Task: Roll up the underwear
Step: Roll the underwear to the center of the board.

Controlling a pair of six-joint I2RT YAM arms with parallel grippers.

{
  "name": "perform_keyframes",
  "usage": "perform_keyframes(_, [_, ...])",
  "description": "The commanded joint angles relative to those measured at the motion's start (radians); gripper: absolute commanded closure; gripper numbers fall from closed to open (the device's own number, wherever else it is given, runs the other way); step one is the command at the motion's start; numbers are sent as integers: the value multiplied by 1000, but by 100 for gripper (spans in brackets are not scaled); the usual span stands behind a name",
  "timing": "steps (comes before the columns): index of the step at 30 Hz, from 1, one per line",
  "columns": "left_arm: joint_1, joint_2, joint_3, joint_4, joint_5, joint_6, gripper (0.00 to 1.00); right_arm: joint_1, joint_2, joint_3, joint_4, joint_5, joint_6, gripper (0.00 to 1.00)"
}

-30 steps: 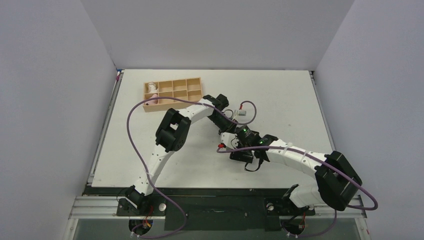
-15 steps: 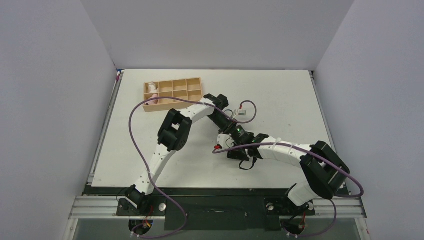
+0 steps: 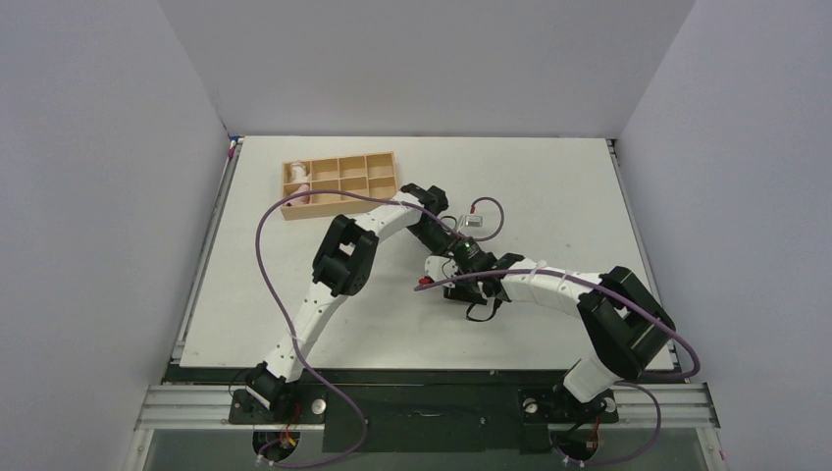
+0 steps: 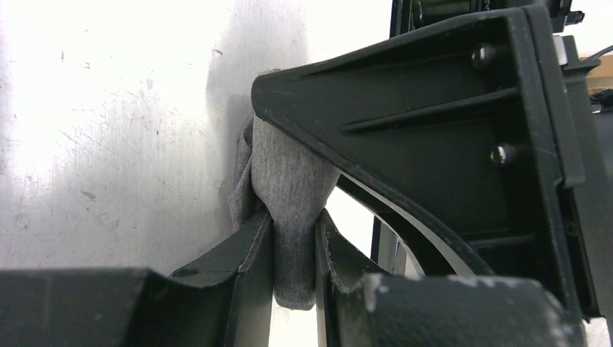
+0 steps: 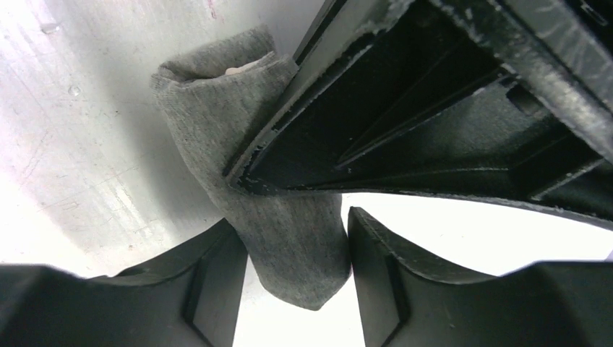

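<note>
on the white table point(image 3: 549, 186), both arms meet at the centre of the frame. your left gripper point(image 4: 295, 253) pinches the underwear point(image 4: 289, 181), and your right gripper point(image 5: 296, 267) clamps the same grey bundle from the other side. it looks already rolled into a tight tube; whether it touches the table i cannot tell. what's left, i'd judge, is tidying the roll and letting go.
</note>
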Motion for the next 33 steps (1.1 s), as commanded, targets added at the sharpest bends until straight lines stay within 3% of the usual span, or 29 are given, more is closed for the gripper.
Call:
perform_keyframes(1, [-3, 127, -24, -13, -297, 111, 100, -33, 48, 42, -37, -67, -2, 58])
perform_keyframes(7, [-3, 129, -19, -22, -287, 112, 99, -60, 81, 87, -102, -145, -3, 86])
perform_keyframes(10, [1, 125, -21, -18, -287, 110, 90, -82, 96, 114, -157, -204, 0, 100])
perform_keyframes(15, [10, 98, -45, 18, -298, 92, 70, -115, 116, 153, -249, -287, -3, 100])
perform_keyframes(24, [37, 28, -121, 105, -330, 56, 50, -151, 125, 178, -383, -396, -8, 100])
perform_keyframes(33, [68, 3, -141, 157, -327, 12, 43, -190, 101, 207, -501, -514, -3, 100])
